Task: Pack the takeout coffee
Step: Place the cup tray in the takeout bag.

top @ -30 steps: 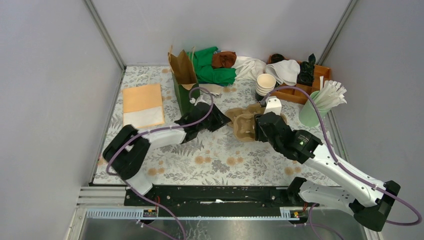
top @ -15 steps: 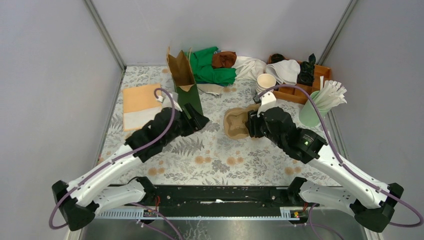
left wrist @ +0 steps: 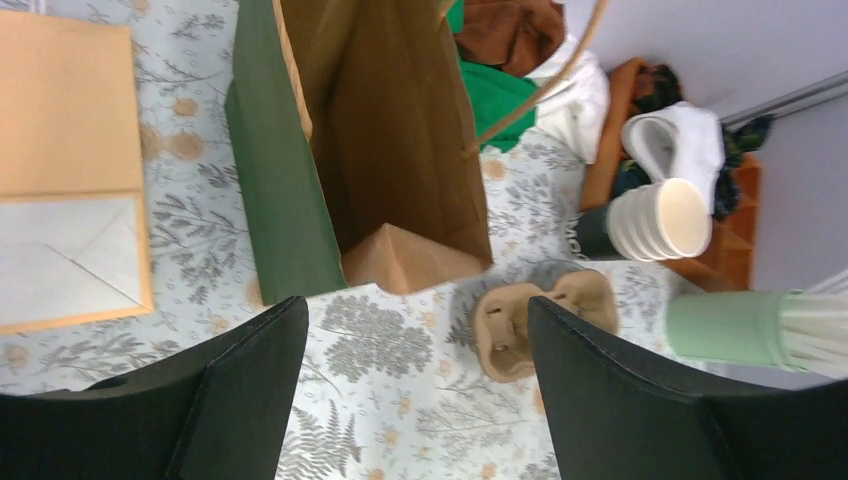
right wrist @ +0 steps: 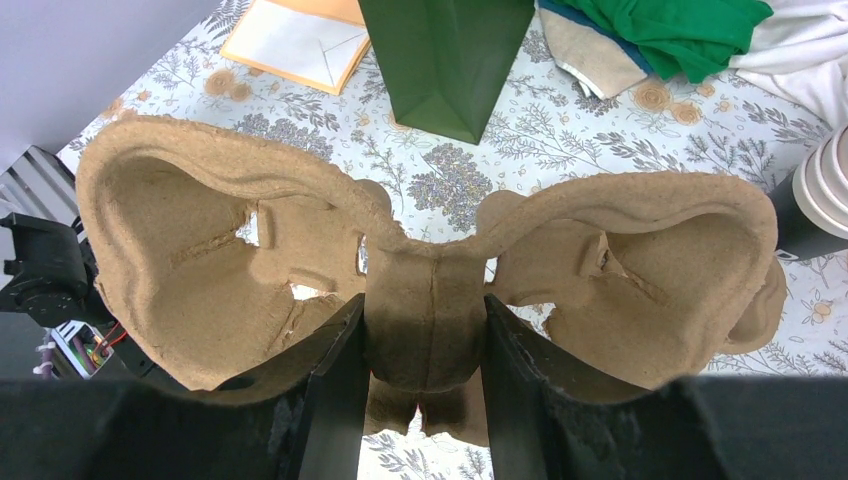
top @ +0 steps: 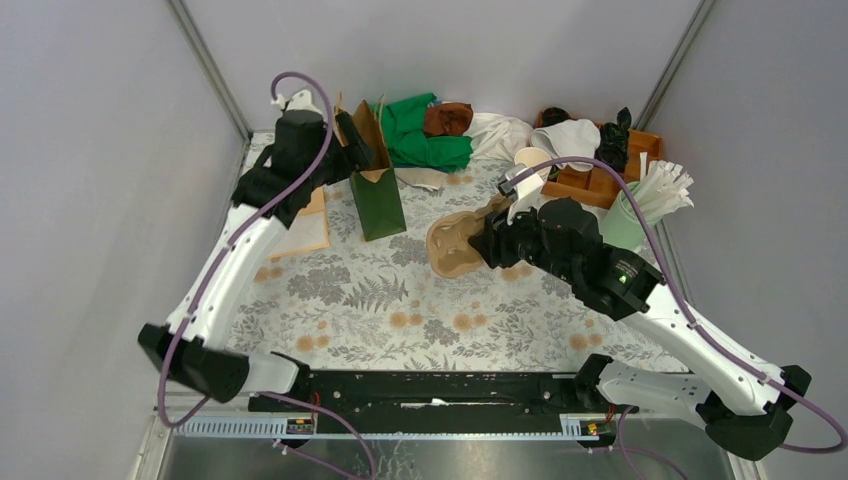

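Quick rundown: the left tool is being held wide open over the mouth of the green bag, with nothing being pinched between its fingers. The bag is standing upright on the desk. From the left wrist view its green side, brown inside and folded bottom are being shown.

The carrier is being gripped by the right tool at its middle ridge, one finger on each side, and its cup pockets are being turned toward the wrist camera. From above, it's being held over the desk just right of the bag, between the bag and the stack of cups.

An orange folder with a white envelope on it is lying left of the bag, and it's being partly covered by the left arm in the top view.

As for the coffee — no lidded white cup is being made out for sure in any view, so where it is can't be told.
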`<action>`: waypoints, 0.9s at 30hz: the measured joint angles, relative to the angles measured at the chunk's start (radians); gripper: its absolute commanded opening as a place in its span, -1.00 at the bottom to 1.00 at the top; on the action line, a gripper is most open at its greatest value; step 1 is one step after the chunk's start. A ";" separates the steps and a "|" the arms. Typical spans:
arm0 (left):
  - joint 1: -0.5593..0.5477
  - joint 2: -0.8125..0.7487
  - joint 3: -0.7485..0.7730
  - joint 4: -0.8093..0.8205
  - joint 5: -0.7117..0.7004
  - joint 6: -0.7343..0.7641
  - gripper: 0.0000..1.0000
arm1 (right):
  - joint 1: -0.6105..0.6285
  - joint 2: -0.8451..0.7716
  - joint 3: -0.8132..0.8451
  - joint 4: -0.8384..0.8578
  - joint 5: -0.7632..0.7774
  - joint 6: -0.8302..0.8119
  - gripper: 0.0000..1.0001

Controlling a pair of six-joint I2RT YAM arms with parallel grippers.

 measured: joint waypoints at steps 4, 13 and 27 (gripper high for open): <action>0.013 0.138 0.107 -0.042 -0.032 0.055 0.59 | 0.000 -0.008 0.000 0.000 -0.003 -0.009 -0.17; 0.074 0.346 0.225 -0.113 -0.083 0.109 0.08 | 0.000 -0.035 0.000 0.000 -0.026 -0.041 -0.20; 0.082 0.331 0.312 -0.287 0.000 0.210 -1.00 | 0.000 -0.001 0.049 -0.019 -0.115 -0.066 -0.19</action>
